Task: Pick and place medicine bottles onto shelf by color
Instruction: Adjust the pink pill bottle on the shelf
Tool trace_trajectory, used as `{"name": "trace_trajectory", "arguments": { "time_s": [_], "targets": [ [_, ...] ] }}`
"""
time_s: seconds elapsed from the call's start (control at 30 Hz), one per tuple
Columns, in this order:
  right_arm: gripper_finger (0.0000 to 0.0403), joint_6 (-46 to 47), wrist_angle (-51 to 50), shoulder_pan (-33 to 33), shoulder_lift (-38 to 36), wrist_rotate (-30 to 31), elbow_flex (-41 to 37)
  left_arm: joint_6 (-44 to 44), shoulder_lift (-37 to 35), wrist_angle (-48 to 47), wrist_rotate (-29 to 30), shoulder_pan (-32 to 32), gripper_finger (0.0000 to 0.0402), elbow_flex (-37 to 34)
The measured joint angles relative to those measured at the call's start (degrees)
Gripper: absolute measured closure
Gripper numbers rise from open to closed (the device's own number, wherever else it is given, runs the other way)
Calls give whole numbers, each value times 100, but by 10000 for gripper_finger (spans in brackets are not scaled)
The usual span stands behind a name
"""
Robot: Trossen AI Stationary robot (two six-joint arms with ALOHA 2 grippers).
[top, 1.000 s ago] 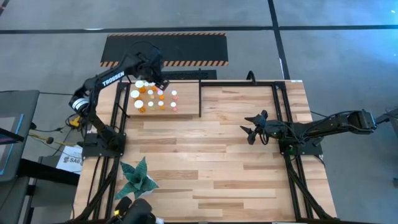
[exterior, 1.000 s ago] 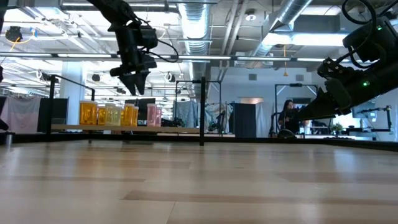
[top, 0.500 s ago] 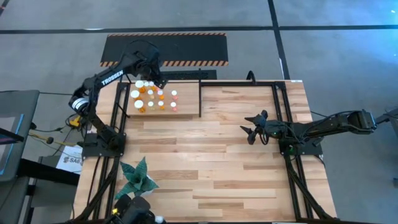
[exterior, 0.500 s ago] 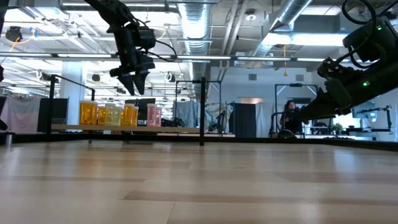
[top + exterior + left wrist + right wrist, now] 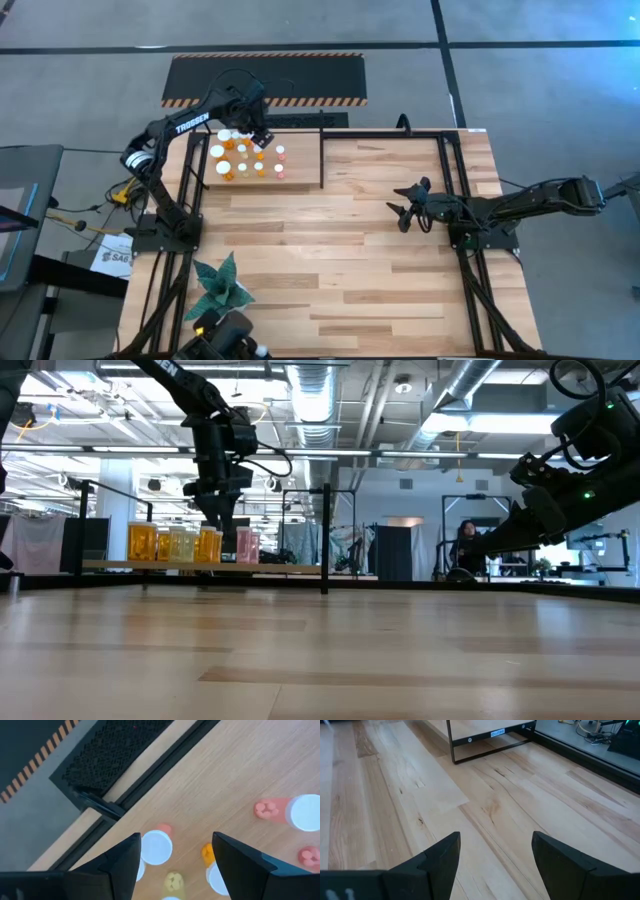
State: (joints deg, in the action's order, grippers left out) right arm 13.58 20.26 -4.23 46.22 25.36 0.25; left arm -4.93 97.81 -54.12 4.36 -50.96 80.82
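High view: left gripper [image 5: 258, 131] hangs open-jawed above shelf [image 5: 300, 165] bottles [image 5: 243, 158].

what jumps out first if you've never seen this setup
The cluster of medicine bottles, white caps over orange, yellow and pink bodies, stands on the shelf at the table's far left corner. The left pincer hangs open right above them. The right pincer waits open over bare table at mid-right.

The medicine bottles [image 5: 248, 158] stand clustered on the shelf [image 5: 300, 172] (far-left table [image 5: 350, 260] corner).
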Motion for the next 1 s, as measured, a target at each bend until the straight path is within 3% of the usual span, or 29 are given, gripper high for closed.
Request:
{"name": "trace_trajectory", "arguments": {
  "time_s": [1.0],
  "targets": [
    [132,0,-14,2,0,0,0,0,265,108,544,-42,171,0]
  ]
}}
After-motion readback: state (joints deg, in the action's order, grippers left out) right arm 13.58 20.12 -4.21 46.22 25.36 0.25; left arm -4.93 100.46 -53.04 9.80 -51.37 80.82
